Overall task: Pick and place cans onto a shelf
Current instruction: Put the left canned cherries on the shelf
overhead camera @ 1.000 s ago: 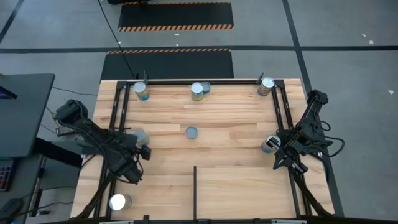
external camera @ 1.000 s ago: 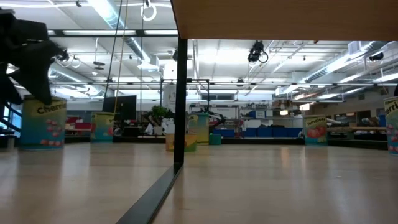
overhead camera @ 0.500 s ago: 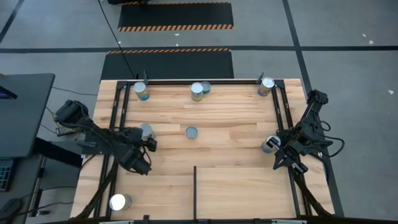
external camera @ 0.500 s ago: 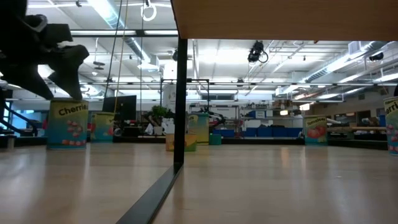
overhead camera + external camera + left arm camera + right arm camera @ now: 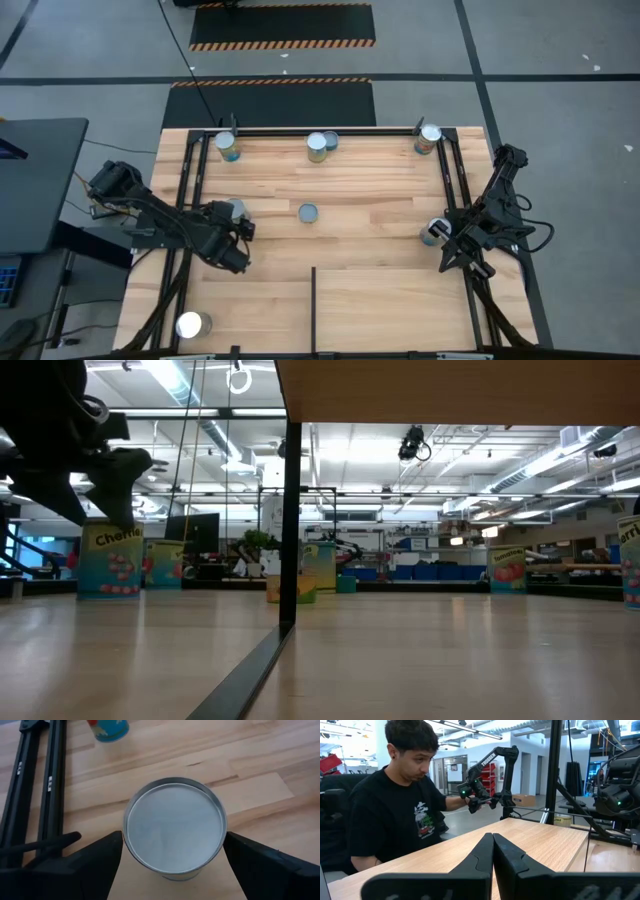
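Note:
A can with a silver-white top point(image 5: 174, 827) stands upright on its base on the light-wood shelf board point(image 5: 360, 190), near the left black bar; it also shows in the high view point(image 5: 233, 209) and the low view point(image 5: 110, 560). My left gripper point(image 5: 174, 840) hangs over it, open, one finger point(image 5: 95, 860) on each side of the can's top. My right gripper point(image 5: 493, 855) is shut and empty at the right bar point(image 5: 455, 252), beside another can point(image 5: 432, 232). Several more cans stand along the far bar point(image 5: 318, 147) and at mid-board point(image 5: 308, 212). My left gripper comes at the can from above, slanting down, with its open fingers close beside the can's rim point(image 5: 127, 837). I cannot tell whether they touch it. The can stands upright on the board.
One can point(image 5: 190, 325) stands inside the left bar at the near left corner. A short black divider bar point(image 5: 314, 305) runs in from the near edge. A person point(image 5: 395, 805) sits beyond the table's near edge. The board's near half point(image 5: 390, 300) is bare wood.
My left gripper has gone toward the table's right edge and a little toward the far edge. The can under it has shifted the same way, still upright, and has stood still for the last half second. My right arm has kept still.

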You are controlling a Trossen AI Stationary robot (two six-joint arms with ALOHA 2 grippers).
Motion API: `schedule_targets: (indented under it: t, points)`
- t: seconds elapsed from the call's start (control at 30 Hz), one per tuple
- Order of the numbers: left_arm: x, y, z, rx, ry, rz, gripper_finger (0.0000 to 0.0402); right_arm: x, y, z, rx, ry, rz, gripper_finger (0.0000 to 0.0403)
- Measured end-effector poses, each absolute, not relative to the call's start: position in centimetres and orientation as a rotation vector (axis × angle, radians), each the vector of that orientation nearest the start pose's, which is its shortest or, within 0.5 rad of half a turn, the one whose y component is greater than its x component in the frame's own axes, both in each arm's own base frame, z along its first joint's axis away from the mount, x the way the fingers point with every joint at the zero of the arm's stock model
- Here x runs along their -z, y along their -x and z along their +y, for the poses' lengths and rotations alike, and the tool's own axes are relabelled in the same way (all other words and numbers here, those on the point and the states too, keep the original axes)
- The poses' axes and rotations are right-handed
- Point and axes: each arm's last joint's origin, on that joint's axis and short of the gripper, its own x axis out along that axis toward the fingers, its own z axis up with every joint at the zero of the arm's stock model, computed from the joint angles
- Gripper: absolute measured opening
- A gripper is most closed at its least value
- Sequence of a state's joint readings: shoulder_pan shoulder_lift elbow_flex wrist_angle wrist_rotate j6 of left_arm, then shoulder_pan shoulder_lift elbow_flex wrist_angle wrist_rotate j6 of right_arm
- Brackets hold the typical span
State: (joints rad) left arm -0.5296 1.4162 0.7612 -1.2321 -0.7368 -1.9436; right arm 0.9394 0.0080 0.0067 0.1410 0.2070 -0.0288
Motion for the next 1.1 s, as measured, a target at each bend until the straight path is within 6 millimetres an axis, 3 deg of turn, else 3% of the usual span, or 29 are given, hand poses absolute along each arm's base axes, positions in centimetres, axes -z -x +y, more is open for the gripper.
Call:
schedule_targets:
  t: [0.63, 1.1]
  points:
    - [-17.9, -17.5, -6.6, -1.319, 0.555, 0.54, 0.0353, -17.9, -6.2, 7.4, -0.729, -0.05, -0.131, 0.0016]
    - [-17.7, -18.6, -5.2, -1.349, 0.579, 0.585, 0.0353, -17.9, -6.2, 7.4, -0.729, -0.05, -0.13, 0.0016]
